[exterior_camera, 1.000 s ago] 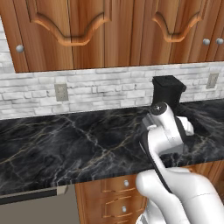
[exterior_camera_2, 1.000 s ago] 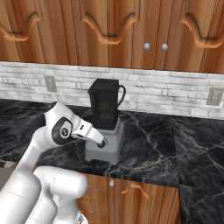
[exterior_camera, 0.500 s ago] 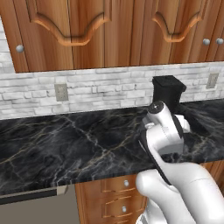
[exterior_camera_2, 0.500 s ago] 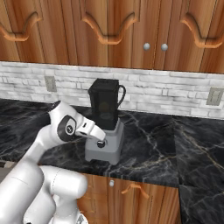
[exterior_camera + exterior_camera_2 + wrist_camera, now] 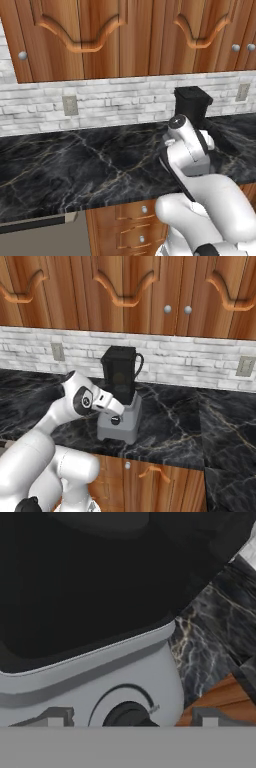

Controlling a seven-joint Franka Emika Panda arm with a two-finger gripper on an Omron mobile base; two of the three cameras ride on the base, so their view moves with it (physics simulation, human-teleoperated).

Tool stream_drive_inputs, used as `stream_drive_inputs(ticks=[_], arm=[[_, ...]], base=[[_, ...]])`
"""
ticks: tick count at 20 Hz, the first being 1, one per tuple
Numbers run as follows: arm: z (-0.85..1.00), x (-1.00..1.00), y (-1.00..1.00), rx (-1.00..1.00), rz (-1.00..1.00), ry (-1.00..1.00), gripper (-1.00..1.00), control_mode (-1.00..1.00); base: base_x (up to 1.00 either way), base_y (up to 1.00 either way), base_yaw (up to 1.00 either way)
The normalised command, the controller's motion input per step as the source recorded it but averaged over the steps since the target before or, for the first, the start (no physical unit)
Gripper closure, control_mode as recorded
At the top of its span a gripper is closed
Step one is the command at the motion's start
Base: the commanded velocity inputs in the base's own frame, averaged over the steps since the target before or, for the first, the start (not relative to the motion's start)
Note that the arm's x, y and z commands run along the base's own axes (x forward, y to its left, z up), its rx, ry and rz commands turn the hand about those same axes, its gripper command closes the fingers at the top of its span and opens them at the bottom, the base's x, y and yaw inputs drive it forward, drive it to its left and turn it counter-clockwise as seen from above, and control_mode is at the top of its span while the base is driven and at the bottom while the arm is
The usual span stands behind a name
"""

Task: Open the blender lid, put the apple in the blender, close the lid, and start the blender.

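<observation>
Blender (image 5: 120,401) on the black counter (image 5: 190,426), lid (image 5: 118,350) seated at 12 o'clock on the jar; gripper (image 5: 130,721) right at the round knob (image 5: 114,420), finger tips standing either side, apparently clasping nothing; knob likely rigid, smooth, best pinched across its rim.
</observation>
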Motion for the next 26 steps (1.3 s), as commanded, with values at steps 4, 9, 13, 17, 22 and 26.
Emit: stream_drive_inputs(ticks=[4, 9, 13, 17, 22, 26], arm=[[-0.41, 0.28, -0.12, 0.0, 0.0, 0.0, -1.0, -1.0], [-0.78, 0.06, -0.09, 0.0, 0.0, -0.06, -1.0, -1.0], [-0.94, -0.01, 0.0, 0.0, 0.0, -0.2, -1.0, -1.0], [-0.77, 0.0, 0.06, 0.0, -0.02, -0.14, -1.0, -1.0], [-0.3, 0.0, 0.03, 0.0, -0.03, -0.01, -1.0, -1.0], [0.19, -0.28, 0.0, 0.0, -0.04, 0.0, -1.0, -1.0]], base=[[0.0, 0.0, 0.0], [0.0, 0.0, 0.0], [0.0, 0.0, 0.0], [0.0, 0.0, 0.0], [0.0, 0.0, 0.0], [0.0, 0.0, 0.0]])
